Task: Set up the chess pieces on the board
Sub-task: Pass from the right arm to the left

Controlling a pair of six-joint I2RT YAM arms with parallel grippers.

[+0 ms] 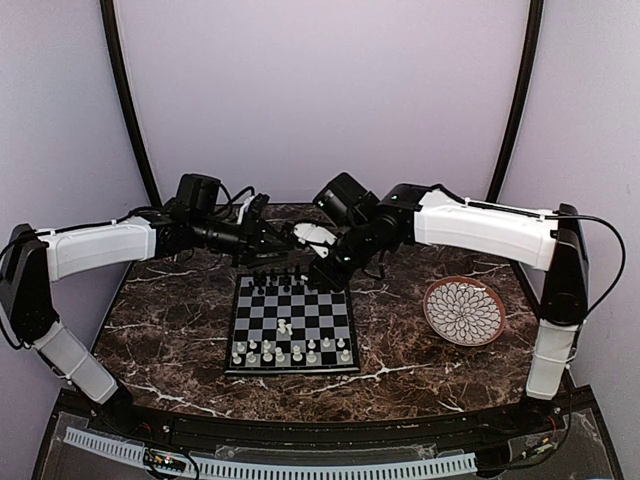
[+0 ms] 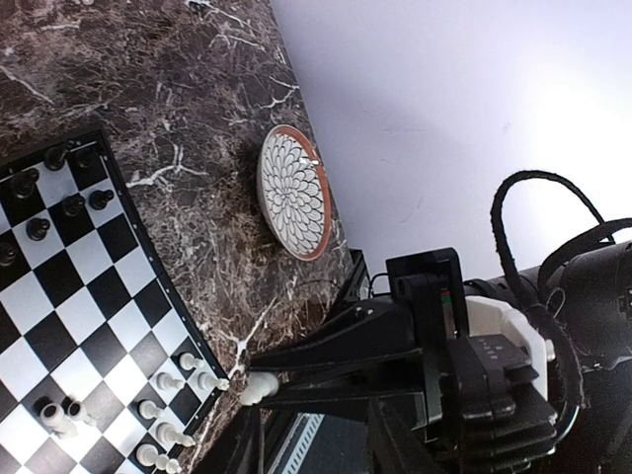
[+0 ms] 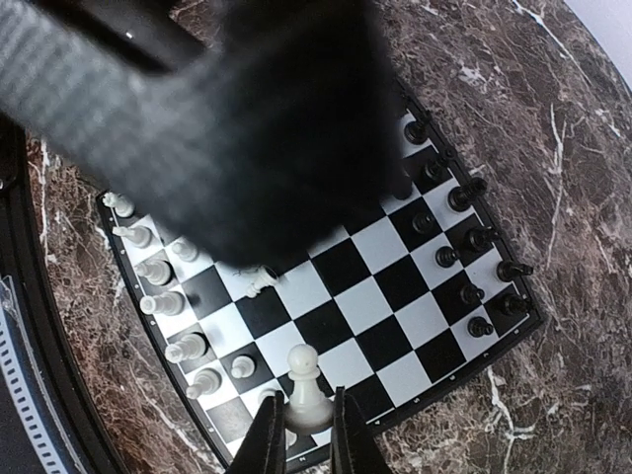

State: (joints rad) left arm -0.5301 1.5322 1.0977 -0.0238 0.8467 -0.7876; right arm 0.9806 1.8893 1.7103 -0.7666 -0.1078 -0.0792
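As the right gripper (image 3: pixel 305 434) pinched a smooth cream-white piece (image 3: pixel 305 390) narrowly by its round base, handing it to the left gripper seemed to be the step in hand. Next it needed the left gripper to close on it and the right one to let go. The left gripper (image 2: pixel 253 386) was still open, with no chessman between its fingers.

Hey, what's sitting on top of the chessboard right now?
On the board, white pieces line the near rows, black pieces the far rows, and two white pieces sit mid-board. The right gripper holds a white pawn above it. From above, that gripper covers the far right corner squares.
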